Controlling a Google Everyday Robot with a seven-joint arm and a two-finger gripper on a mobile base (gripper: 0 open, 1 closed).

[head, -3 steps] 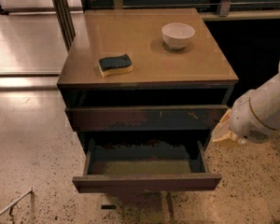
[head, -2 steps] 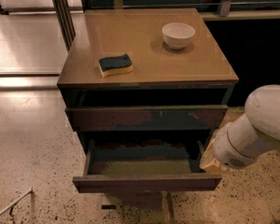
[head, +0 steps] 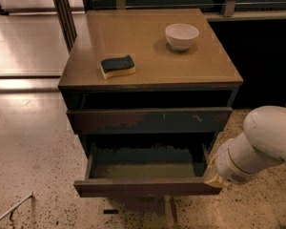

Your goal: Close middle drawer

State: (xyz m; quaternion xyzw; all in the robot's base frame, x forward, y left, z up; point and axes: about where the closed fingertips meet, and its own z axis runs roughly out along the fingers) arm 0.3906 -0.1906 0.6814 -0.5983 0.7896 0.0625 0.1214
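The middle drawer stands pulled out of the dark-brown cabinet, and its dull olive-tan floor shows. Above it is the taller front with small pale scratches, which is pushed in. The lowest front is hidden under the open drawer. My white arm reaches in from the right. My gripper is low at the drawer's right front corner, close against its side and front edge.
A yellow sponge with a dark top and a white bowl sit on the cabinet top. A dark metal post stands at the back left. A thin metal bar lies on the speckled floor at lower left.
My arm has swung down and left, from beside the upper front to the open drawer's right front corner. The drawer has not visibly moved.
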